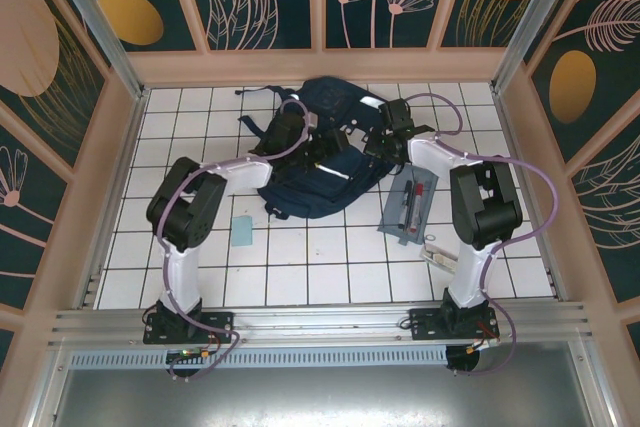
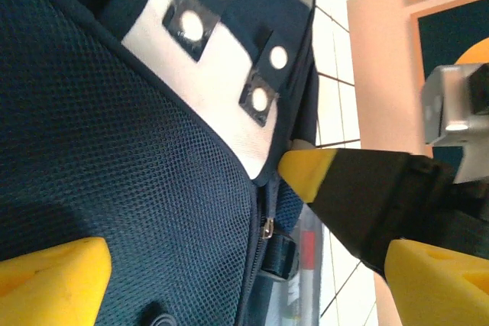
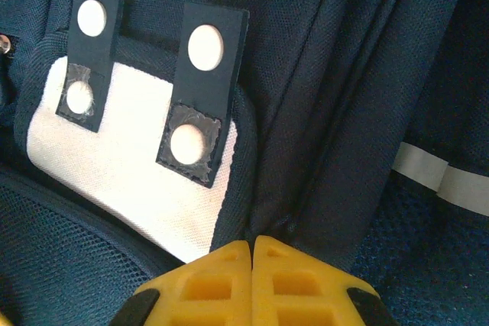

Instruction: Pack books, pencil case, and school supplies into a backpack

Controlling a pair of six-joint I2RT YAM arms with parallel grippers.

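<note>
At the far middle of the tabletop (image 1: 330, 267) lies the backpack (image 1: 300, 192), crumpled, with both arms reaching onto it. Right hand (image 3: 252, 253): fingers closed tip to tip at a seam beside the white patch; whether fabric or a zip pull is pinched cannot be told. Left hand (image 2: 248, 261): spread wide, holding nothing, over the mesh panel just beside the right hand. Pencil case (image 1: 408, 205) lies just right of the backpack, beside the right arm, pens on it. Blue piece (image 1: 241, 232) sits near the left arm, whitish piece (image 1: 437, 257) near the right base. Judgement: these items are unpacked; opening appears to be the step in hand, with all loading left. Near-centre tiles give room to move; walls close in on three sides.
</note>
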